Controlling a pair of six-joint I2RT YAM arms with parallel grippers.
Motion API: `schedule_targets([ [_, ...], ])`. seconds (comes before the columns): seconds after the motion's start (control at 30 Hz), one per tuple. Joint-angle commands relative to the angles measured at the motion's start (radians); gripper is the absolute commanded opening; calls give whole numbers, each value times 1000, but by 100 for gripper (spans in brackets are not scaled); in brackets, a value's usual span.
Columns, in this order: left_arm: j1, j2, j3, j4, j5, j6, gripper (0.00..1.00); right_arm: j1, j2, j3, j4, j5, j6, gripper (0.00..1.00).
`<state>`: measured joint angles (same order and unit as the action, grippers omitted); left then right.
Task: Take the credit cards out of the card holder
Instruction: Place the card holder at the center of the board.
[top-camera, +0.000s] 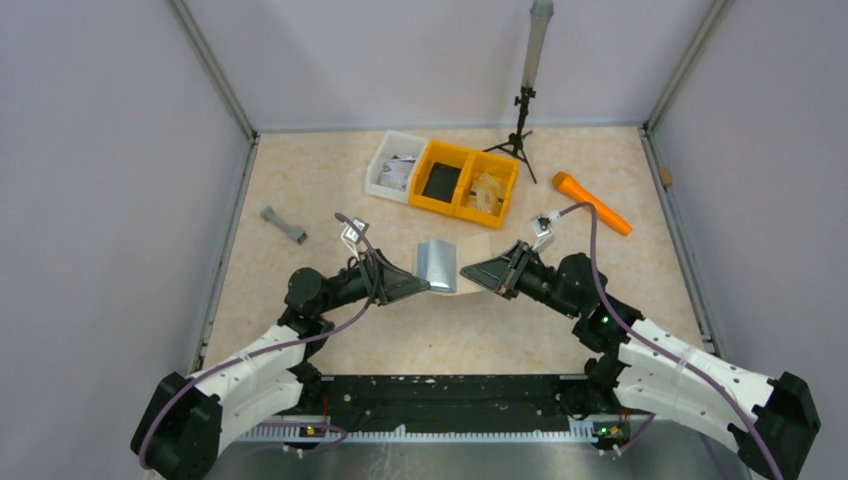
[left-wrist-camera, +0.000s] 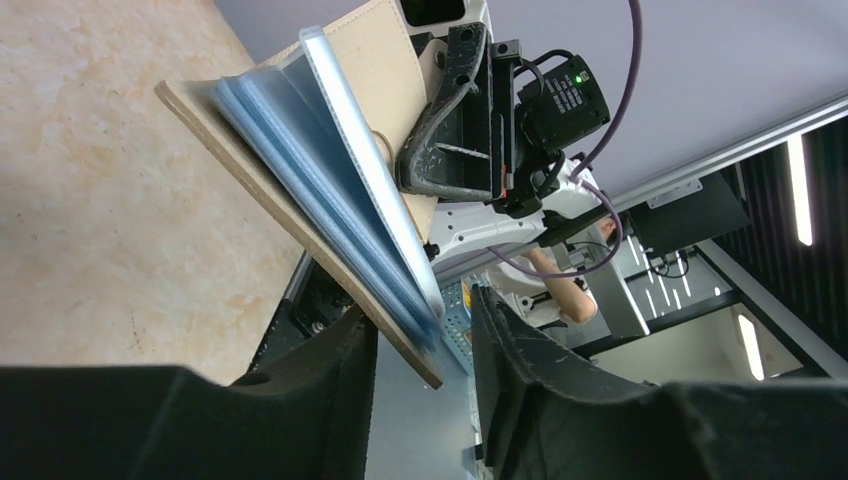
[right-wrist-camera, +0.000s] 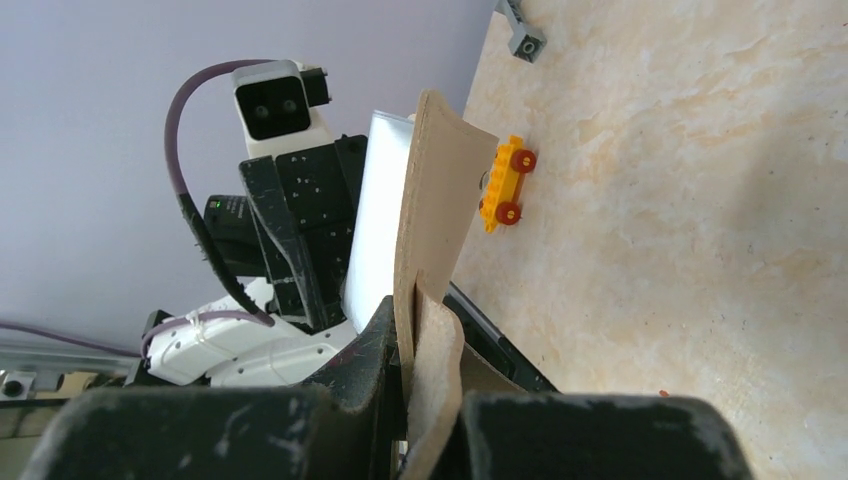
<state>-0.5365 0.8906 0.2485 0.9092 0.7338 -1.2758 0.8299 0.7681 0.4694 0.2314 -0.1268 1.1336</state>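
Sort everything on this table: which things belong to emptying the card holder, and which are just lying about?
Job: card holder, left gripper, right gripper.
Lying about: yellow bins, white bin, orange tool, grey dumbbell-shaped piece, toy car, tripod.

The whole surface (top-camera: 480, 330) is being overlooked from high behind the arm bases. The card holder (top-camera: 437, 266), mid-frame there, is being shared at close range by both wrist views, being aimed past the left hand (left-wrist-camera: 420, 335) and right hand (right-wrist-camera: 415, 325) toward each other.

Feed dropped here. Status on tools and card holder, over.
Right tool shut on card holder, tan flap. Left tool open, straddling its other edge. Nothing in the way.
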Motion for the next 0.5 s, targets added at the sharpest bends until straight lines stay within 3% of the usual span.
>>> schedule_targets([
  [0.0,9,-20,-18,41,-14,11,38,-3,-15,2,36,-11,-18,0],
  [0.07,12,-20,-18,45,-11,8,33,-5,-17,-1,36,-11,-18,0],
  [0.23,16,-17,-18,29,-5,23,31,-4,-12,-12,27,-3,-40,0],
  [0.37,17,1,12,-158,-5,144,9,-4,19,-34,32,-9,-74,0],
  [0.4,17,5,31,-234,-2,200,5,-4,34,-42,32,-7,-82,3],
  [0.47,14,16,64,-407,-9,305,0,-2,68,-62,52,-4,-101,20],
])
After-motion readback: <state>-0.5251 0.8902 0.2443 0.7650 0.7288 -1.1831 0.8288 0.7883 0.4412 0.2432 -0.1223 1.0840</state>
